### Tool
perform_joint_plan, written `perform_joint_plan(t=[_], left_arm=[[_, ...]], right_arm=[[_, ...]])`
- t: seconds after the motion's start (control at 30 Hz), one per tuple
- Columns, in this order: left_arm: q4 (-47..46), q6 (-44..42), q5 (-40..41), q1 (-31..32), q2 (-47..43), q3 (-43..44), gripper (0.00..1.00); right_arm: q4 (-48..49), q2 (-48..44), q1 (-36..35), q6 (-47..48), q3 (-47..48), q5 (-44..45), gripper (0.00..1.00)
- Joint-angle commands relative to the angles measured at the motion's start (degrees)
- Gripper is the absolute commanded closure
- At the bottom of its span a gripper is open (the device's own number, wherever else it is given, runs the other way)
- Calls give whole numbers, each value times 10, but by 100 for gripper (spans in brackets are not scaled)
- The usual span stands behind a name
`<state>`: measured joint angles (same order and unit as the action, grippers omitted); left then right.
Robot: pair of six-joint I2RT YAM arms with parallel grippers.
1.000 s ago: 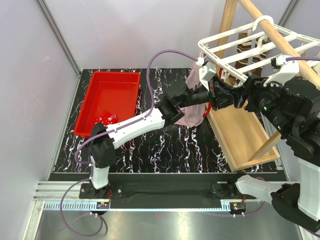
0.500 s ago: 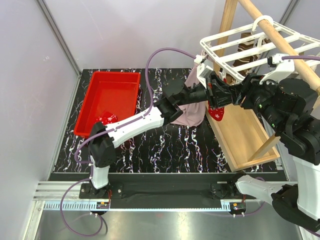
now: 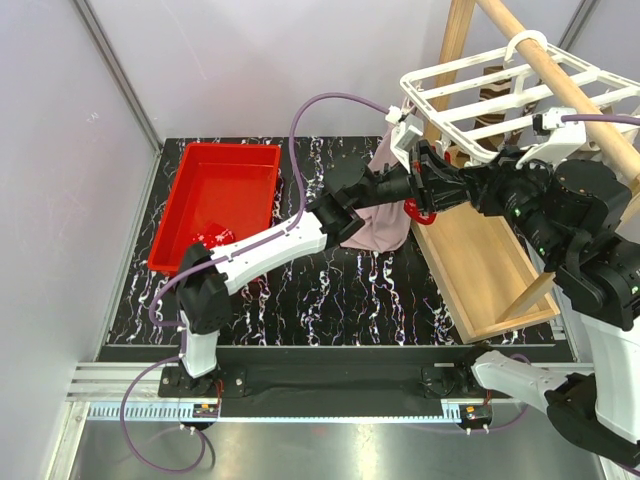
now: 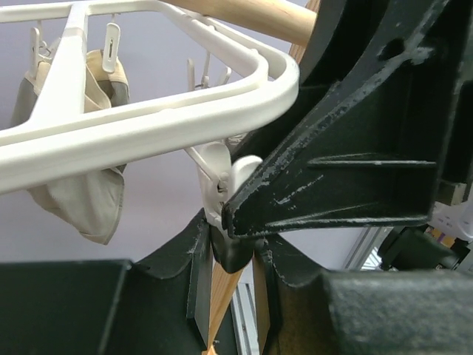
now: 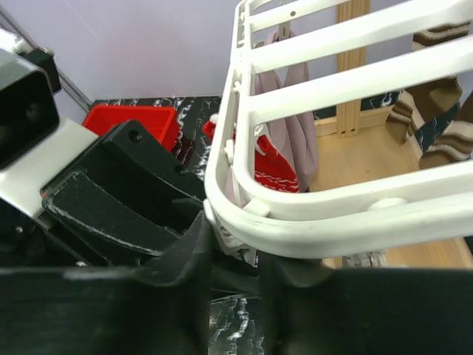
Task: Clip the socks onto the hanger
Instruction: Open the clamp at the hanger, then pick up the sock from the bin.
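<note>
The white hanger (image 3: 470, 64) hangs from a wooden pole. My left gripper (image 3: 405, 186) reaches up to the hanger's near-left corner. It is shut on a white clip, and the red sock (image 3: 420, 211) dangles just below it. My right gripper (image 3: 468, 170) meets it there from the right. In the right wrist view the right gripper (image 5: 233, 259) has a finger on each side of a white clip (image 5: 229, 235) under the hanger rim (image 5: 332, 214). A mauve sock (image 3: 385, 225) hangs at the far-left corner. A striped sock (image 3: 497, 92) and a beige-grey sock (image 4: 81, 196) hang further along.
A red tub (image 3: 225, 185) stands at the left of the black marbled table (image 3: 330, 290), with another red sock (image 3: 212, 237) inside. The wooden pole (image 3: 560, 75) and its base board (image 3: 480, 265) fill the right side.
My right gripper's jaws have narrowed around the clip and the arm has shifted left. The red sock dropped into view below the grippers, then rose a little. The left arm has barely moved.
</note>
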<state>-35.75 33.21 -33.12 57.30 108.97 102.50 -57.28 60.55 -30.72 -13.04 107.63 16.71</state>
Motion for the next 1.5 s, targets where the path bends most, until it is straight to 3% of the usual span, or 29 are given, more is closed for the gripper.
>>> perform_joint_plan(t=[0.0, 0.03, 0.1, 0.13, 0.17, 0.2, 0.4, 0.47, 0.57, 0.6, 0.73, 0.9, 1.0, 1.17, 1.27, 1.47], left_arm=[[-48, 12, -55, 8, -9, 9, 100], [-47, 11, -55, 7, -11, 8, 100], [-45, 9, -51, 4, -16, -4, 95], [-45, 8, -37, 1, -25, -14, 85], [-49, 11, -28, -2, -33, -39, 67], [-56, 11, -19, -10, -41, -59, 59], [-53, -21, 45, -44, -134, -180, 42], [-29, -52, 57, -49, -174, -201, 42], [87, -114, 96, -62, -223, -237, 43], [163, -124, 141, -68, -259, -248, 43], [322, -89, 259, -126, -347, -315, 43], [539, -17, 464, -268, -442, -418, 39], [603, -3, 496, -369, -465, -446, 37], [703, 84, 478, -500, -373, -427, 34], [749, 120, 528, -521, -302, -381, 35], [784, 206, 519, -545, -169, -335, 40]], right_arm=[[65, 7, 0, 14, -11, 19, 94], [65, 8, 0, 13, -11, 23, 100], [64, 7, 0, 12, -14, 24, 100], [62, 8, 0, 10, -14, 33, 100], [60, 7, 1, 10, -14, 38, 100], [58, 8, 0, 10, -15, 45, 100], [56, 7, 0, 11, -22, 57, 100], [52, 8, 1, 15, -22, 57, 100], [47, 6, 0, 24, -20, 61, 100], [45, 6, 1, 28, -18, 63, 100], [37, -3, 0, 29, -19, 54, 100], [30, -3, 0, 29, -16, 38, 100], [24, -3, 0, 27, -16, 32, 100], [18, -5, 0, 27, -19, 28, 100], [16, -6, 0, 24, -22, 28, 100], [14, -3, 0, 20, -20, 23, 100]])
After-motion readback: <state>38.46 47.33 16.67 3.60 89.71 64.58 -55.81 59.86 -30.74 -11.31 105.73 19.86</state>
